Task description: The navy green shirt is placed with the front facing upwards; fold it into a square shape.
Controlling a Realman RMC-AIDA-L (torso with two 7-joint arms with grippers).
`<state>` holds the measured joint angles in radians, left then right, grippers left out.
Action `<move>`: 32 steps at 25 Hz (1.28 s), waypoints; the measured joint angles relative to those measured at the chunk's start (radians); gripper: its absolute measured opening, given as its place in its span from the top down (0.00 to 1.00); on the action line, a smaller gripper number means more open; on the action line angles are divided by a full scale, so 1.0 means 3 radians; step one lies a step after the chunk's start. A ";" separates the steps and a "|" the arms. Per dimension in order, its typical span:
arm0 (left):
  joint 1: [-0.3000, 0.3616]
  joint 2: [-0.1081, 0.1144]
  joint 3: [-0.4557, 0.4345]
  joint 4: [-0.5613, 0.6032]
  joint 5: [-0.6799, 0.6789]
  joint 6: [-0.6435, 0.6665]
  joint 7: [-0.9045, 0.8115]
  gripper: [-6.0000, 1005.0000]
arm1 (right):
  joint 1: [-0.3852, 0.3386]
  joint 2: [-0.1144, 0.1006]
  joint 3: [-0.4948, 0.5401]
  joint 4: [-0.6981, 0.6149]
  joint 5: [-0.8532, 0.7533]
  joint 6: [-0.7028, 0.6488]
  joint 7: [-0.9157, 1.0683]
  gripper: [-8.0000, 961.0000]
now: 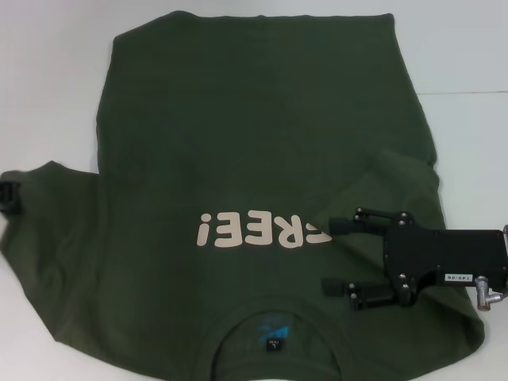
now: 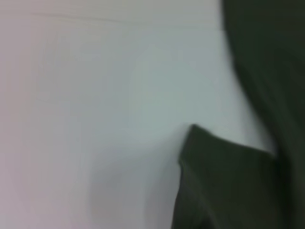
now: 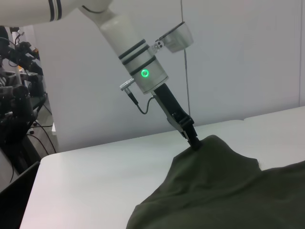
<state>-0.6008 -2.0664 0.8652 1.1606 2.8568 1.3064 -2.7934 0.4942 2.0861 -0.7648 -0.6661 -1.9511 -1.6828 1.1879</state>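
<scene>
White table (image 1: 48,79) carries the navy green shirt (image 1: 238,143), spread flat, print up, cloth under both jaws.

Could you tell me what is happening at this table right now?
The robot is folding the navy green shirt, which lies front-up on the white table. The left gripper pinches the left sleeve's edge and lifts it. The right gripper hovers open over the shirt's right shoulder, beside the "FREE!" lettering.

Olive-green shirt (image 1: 238,159) flat, front up, cream "FREE!" lettering.
</scene>
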 joint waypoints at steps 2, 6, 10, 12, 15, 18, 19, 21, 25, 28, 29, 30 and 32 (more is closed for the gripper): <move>-0.0005 -0.0111 0.0011 0.0177 -0.0010 0.0078 0.0004 0.97 | 0.0003 0.0000 0.0002 0.0003 0.0000 0.0002 0.0002 0.02; -0.0045 -0.0316 0.0132 0.0459 -0.0062 0.0204 -0.0005 0.96 | 0.0004 0.0000 0.0003 0.0002 0.0000 0.0003 0.0025 0.02; -0.0084 -0.0346 0.0463 0.0406 -0.0352 0.0207 -0.0105 0.95 | -0.0008 0.0000 0.0005 -0.0010 0.0000 0.0005 0.0043 0.02; -0.0106 -0.0347 0.0569 0.0313 -0.0502 0.0130 -0.0134 0.95 | -0.0016 0.0000 0.0007 -0.0012 0.0000 0.0006 0.0043 0.02; -0.0136 -0.0346 0.0671 0.0157 -0.0684 -0.0034 -0.0146 0.94 | -0.0021 0.0000 0.0014 -0.0010 0.0000 0.0006 0.0044 0.02; -0.0195 -0.0337 0.0699 -0.0017 -0.0742 -0.0160 -0.0145 0.94 | -0.0024 0.0000 0.0034 -0.0002 0.0000 0.0005 0.0044 0.02; -0.0221 -0.0334 0.0699 -0.0093 -0.0749 -0.0196 -0.0140 0.94 | -0.0025 0.0000 0.0039 -0.0002 0.0000 0.0003 0.0044 0.02; -0.0270 -0.0327 0.0685 -0.0239 -0.0754 -0.0267 -0.0126 0.93 | -0.0026 0.0000 0.0041 -0.0002 0.0000 -0.0001 0.0044 0.02; -0.0353 -0.0316 0.0598 -0.0488 -0.0747 -0.0309 -0.0121 0.93 | -0.0027 0.0000 0.0044 -0.0003 -0.0001 -0.0007 0.0044 0.02; -0.0348 -0.0311 0.0490 -0.0511 -0.0755 -0.0320 -0.0115 0.92 | -0.0027 0.0000 0.0044 -0.0006 -0.0002 -0.0008 0.0044 0.02; -0.0341 -0.0311 0.0466 -0.0511 -0.0764 -0.0322 -0.0114 0.92 | -0.0027 0.0000 0.0044 -0.0011 -0.0006 -0.0010 0.0044 0.02; -0.0335 -0.0311 0.0432 -0.0510 -0.0775 -0.0323 -0.0113 0.88 | -0.0027 0.0000 0.0044 -0.0011 -0.0006 -0.0010 0.0044 0.02; -0.0330 -0.0311 0.0380 -0.0509 -0.0779 -0.0323 -0.0111 0.80 | -0.0027 0.0000 0.0041 -0.0015 -0.0010 -0.0015 0.0044 0.02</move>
<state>-0.6997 -2.1597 0.9793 1.0079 2.6231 1.2094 -2.8266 0.4862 2.0861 -0.7523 -0.6707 -1.9541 -1.6873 1.2011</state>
